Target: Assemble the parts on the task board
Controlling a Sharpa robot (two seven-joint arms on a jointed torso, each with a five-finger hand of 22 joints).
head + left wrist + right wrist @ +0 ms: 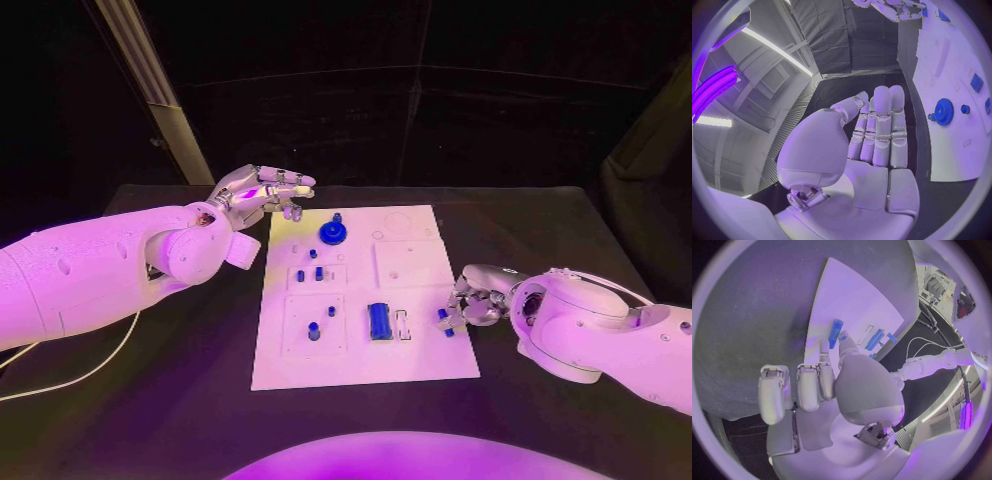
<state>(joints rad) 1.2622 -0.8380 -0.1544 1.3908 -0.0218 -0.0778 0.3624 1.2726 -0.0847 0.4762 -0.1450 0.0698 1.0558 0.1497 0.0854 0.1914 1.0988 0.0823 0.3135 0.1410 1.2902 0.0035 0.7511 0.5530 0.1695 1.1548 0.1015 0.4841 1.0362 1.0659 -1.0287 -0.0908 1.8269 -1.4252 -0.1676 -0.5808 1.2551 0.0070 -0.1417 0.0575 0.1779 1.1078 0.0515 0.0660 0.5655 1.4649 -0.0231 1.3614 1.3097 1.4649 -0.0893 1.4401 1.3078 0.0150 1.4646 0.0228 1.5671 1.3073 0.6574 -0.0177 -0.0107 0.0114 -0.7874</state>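
The white task board (418, 360) lies in the middle of the black table. On it stand a blue gear (333, 232), a blue cylinder (379, 321) and several small blue pegs (315, 331). My right hand (479, 297) is at the board's right edge and pinches a small blue part (446, 319) between thumb and finger; the right wrist view shows this part (835, 333) beside the thumb tip, with the cylinder (874, 339) beyond. My left hand (264, 192) hovers off the board's far left corner, holding nothing; in the left wrist view its fingers (881, 127) lie straight, near the gear (944, 111).
A white cable (72, 372) trails over the table at the left, under my left arm. Bare black table surrounds the board on the near and right sides.
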